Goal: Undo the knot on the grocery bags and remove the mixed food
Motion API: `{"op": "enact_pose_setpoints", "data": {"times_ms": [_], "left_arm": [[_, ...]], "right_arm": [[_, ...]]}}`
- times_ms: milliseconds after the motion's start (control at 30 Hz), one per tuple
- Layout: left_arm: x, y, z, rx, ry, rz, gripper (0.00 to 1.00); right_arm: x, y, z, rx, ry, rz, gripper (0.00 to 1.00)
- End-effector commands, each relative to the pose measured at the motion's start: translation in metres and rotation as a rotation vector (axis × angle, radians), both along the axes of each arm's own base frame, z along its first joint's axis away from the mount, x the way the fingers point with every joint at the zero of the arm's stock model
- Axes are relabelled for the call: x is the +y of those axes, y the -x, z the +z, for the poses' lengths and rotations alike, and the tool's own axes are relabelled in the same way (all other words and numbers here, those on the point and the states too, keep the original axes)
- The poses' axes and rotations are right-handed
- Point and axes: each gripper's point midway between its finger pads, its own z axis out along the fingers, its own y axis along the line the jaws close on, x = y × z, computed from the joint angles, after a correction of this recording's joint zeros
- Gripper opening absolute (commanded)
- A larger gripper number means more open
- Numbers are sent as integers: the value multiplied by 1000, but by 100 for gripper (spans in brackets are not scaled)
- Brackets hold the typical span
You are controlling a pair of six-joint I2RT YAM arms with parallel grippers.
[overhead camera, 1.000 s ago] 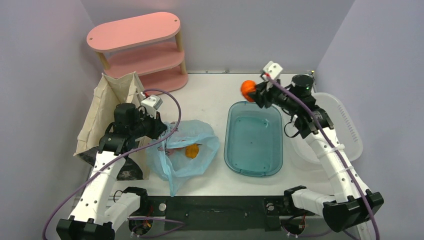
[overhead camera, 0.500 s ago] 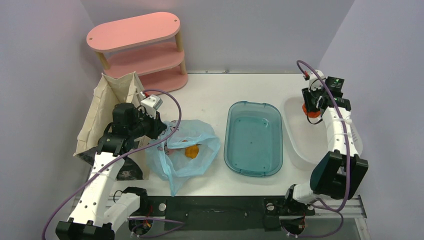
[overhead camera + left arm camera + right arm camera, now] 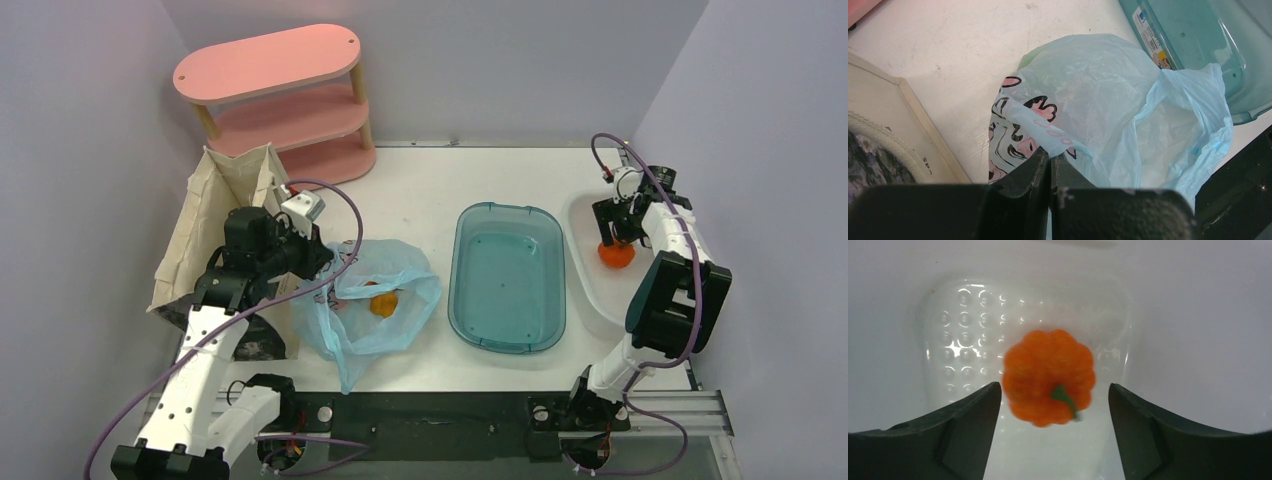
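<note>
The light blue grocery bag (image 3: 372,318) (image 3: 1108,95) lies open and crumpled left of centre. My left gripper (image 3: 322,262) (image 3: 1050,156) is shut on a printed fold of its rim. An orange piece of food (image 3: 382,303) shows inside the bag, and a green shape (image 3: 1040,62) shows faintly through the plastic. A round orange fruit (image 3: 616,255) (image 3: 1048,376) with a green stalk lies in the white bin (image 3: 598,300) (image 3: 1198,315). My right gripper (image 3: 612,236) (image 3: 1053,385) hangs open just above it, its fingers clear of the fruit on both sides.
A teal tub (image 3: 507,285) (image 3: 1208,30) stands between the bag and the white bin. A beige canvas tote (image 3: 215,205) (image 3: 883,95) stands left of the bag. A pink three-tier shelf (image 3: 280,95) is at the back left.
My right arm swung from over the teal tub's far end to the white bin. Its jaws opened and the orange fruit now lies in the bin. The left arm has not moved.
</note>
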Motion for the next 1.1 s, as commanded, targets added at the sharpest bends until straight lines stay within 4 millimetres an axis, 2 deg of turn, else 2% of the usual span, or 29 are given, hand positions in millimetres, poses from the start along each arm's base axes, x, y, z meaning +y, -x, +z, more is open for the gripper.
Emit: {"op": "enact_pose_setpoints", "data": {"times_ms": [0, 100, 167, 200, 267, 300, 333, 367, 400, 433, 467, 500, 533, 567, 600, 667, 700, 733, 767, 800, 933, 967, 1000, 1033, 1067], "left_arm": [[-1, 1, 27, -73, 12, -12, 0], [0, 4, 27, -70, 10, -14, 0], [-1, 6, 27, -65, 13, -20, 0], [-2, 7, 28, -64, 17, -23, 0], [-3, 9, 29, -62, 26, -30, 0], [-4, 9, 30, -60, 29, -32, 0], [-5, 10, 30, -59, 32, -36, 0], [-5, 11, 30, -57, 32, -37, 0], [-4, 11, 30, -57, 31, -35, 0], [-4, 11, 31, -55, 30, -36, 0], [-4, 11, 31, -55, 29, -34, 0], [-4, 11, 32, -55, 28, -33, 0], [-3, 11, 32, -53, 28, -29, 0], [-3, 10, 33, -48, 31, -24, 0], [-3, 10, 33, -43, 35, -18, 0], [-3, 8, 33, -36, 44, -13, 0], [-4, 8, 32, -29, 50, -15, 0], [-5, 7, 33, -26, 59, -12, 0], [-6, 6, 32, -18, 65, -11, 0], [-6, 5, 32, -13, 75, -2, 0], [-6, -1, 30, 15, 102, 41, 0], [-5, -3, 30, 19, 107, 55, 0], [-5, -4, 29, 29, 121, 68, 0], [-5, -5, 28, 34, 128, 74, 0], [-5, -6, 28, 40, 139, 83, 0]], "right_arm": [[-8, -12, 22, -76, 14, -13, 81], [3, -14, 44, -133, -27, 2, 87], [16, -16, 69, -204, -67, 38, 88], [24, -13, 88, -249, -76, 62, 88], [57, -10, 121, -336, -151, 170, 89], [74, -8, 132, -358, -170, 221, 89], [93, 0, 151, -403, -194, 279, 89], [116, 5, 159, -418, -214, 339, 89], [136, 17, 174, -450, -237, 401, 89], [164, 25, 178, -453, -254, 487, 89], [182, 40, 189, -479, -271, 551, 89], [211, 53, 190, -478, -291, 651, 88], [228, 69, 203, -517, -301, 722, 86], [257, 84, 200, -514, -321, 829, 84], [269, 100, 210, -554, -325, 890, 80], [320, 137, 213, -588, -371, 1090, 72], [330, 146, 211, -614, -377, 1132, 70], [351, 162, 200, -594, -394, 1208, 67], [359, 166, 201, -626, -379, 1237, 65], [375, 182, 191, -608, -385, 1318, 61], [412, 204, 167, -580, -357, 1456, 49], [422, 199, 166, -601, -350, 1456, 47], [432, 206, 161, -596, -357, 1481, 44], [443, 200, 160, -618, -351, 1480, 43], [453, 206, 158, -623, -363, 1501, 39]]}}
